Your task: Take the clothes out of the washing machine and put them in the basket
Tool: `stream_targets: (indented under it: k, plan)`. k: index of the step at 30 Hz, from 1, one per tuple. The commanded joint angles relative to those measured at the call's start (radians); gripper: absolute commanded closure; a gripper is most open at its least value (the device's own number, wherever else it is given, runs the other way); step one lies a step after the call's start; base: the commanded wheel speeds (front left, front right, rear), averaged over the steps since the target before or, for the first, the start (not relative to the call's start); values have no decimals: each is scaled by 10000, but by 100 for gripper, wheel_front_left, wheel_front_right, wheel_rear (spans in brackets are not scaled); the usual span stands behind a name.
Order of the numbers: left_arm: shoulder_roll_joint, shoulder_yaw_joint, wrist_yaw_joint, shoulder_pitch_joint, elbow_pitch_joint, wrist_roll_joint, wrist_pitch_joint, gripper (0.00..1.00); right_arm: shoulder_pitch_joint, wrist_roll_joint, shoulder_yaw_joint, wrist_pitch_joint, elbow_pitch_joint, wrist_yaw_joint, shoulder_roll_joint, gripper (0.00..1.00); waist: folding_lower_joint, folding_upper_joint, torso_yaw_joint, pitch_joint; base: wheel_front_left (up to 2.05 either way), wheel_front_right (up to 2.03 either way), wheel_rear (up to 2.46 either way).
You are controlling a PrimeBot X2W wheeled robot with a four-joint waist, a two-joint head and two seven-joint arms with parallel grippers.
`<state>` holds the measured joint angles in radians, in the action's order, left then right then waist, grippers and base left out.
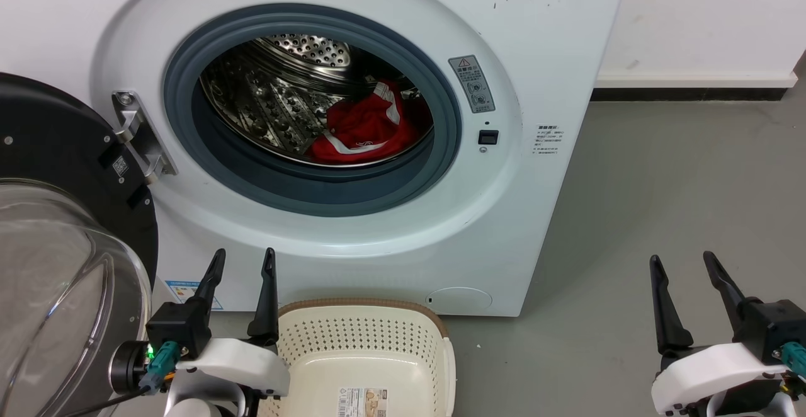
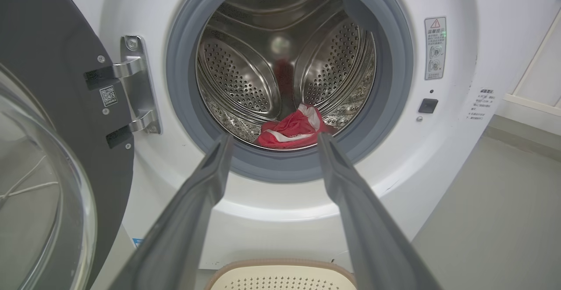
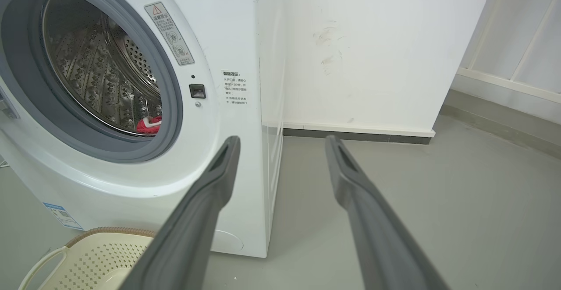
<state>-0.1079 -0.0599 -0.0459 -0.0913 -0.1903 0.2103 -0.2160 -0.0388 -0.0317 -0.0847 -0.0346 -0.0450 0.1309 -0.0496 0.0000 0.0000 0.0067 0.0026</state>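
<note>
Dark glass-bubble door (image 1: pixel 69 259) stands open at the far left. Left gripper (image 1: pixel 244 253): long dark fingers spread wide, holding nothing, just left of the basket's back rim. Small cream perforated plastic basket (image 1: pixel 365 332), brown-rimmed, on the grey floor (image 1: pixel 661 184) at the foot of the large white front-loading washing machine (image 1: pixel 535 58). Bright red, white-striped clothes (image 1: pixel 362 128) bunched at the steel drum (image 1: pixel 271 102) bottom, right of centre. Right gripper (image 1: pixel 681 257): fingers wide, holding nothing, above the floor right of the machine.

It was a bare laundry corner: a white washing machine (image 1: pixel 352 152) stood on a grey floor (image 1: pixel 680 190) against plain white walls (image 3: pixel 372 49).
</note>
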Motion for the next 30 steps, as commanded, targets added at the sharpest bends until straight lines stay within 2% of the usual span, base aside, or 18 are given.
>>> stream_targets:
  k: [1, 20, 30]
  plan:
    - [-43, -19, 33, -120, 14, -184, -107, 0, -54, 165, -12, -44, -114, -3, -13, 0, 0, 0, 0, 3, 0, 0, 0]
    - [14, -29, 94, -170, -300, -1342, -473, 0, -75, 967, -240, -571, 17, -5, -9, 0, 0, 0, -40, 6, 0, 0, 0]
    - [67, 119, 145, -200, -411, -1228, -496, 0, 8, 532, -278, -797, 380, -5, -8, 0, 0, 0, -65, 10, 0, 0, 0]
